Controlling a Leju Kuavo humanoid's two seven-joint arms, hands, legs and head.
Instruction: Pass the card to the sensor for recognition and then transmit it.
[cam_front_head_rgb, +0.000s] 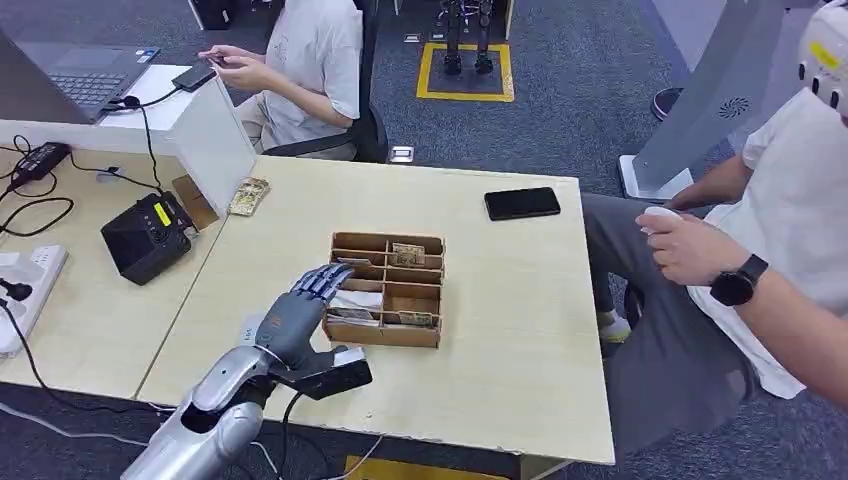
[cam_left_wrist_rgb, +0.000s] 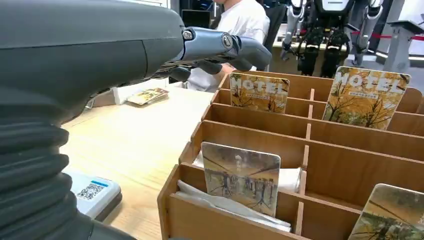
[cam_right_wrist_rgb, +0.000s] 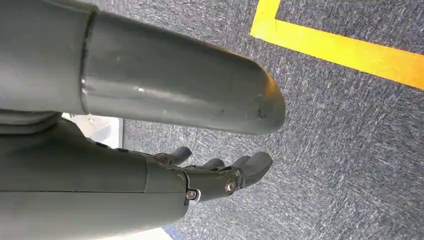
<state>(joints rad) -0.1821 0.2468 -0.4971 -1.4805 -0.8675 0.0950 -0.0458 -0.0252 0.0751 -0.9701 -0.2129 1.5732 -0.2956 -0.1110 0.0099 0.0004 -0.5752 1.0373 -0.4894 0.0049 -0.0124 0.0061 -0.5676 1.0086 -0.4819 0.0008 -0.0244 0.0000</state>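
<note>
Four cards (cam_left_wrist_rgb: 241, 177) standing in wooden organizer (cam_front_head_rgb: 428, 336), left robot hand (cam_front_head_rgb: 300, 310) above.

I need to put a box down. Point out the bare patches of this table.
Bare wood lies on the light wooden table right of the brown wooden card organizer, below the black phone. Another patch separates them. Crowded: the left hand at the organizer's left side.

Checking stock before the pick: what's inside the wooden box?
The wooden box holds upright cards in several compartments, with white paper behind the near one. The left hand covers some left slots.
</note>
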